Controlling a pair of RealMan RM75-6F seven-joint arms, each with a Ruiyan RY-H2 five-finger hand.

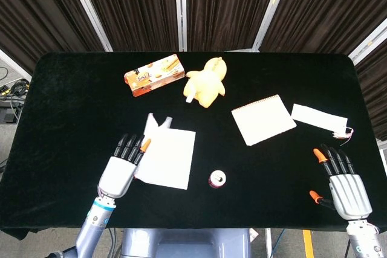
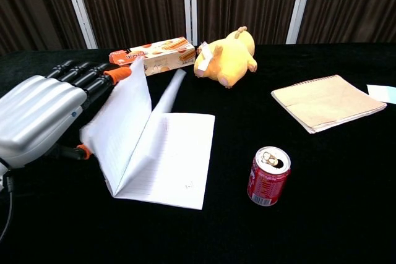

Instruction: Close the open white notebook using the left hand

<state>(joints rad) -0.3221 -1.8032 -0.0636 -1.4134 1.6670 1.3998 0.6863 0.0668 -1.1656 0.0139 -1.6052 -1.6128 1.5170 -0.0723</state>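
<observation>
While lifting the notebook (image 2: 162,146) cover, left robot hand (image 2: 43,115) tilts upward.

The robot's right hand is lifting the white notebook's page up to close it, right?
Not quite: it is the left hand, not the right, lifting the white notebook's page, as the chest view shows. The right hand rests apart, near the table's edge.

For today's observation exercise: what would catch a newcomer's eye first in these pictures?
The left hand at the near left, lifting the left half of the white notebook steeply off the black table. Behind it, a yellow plush toy sits beside an orange snack box.
</observation>
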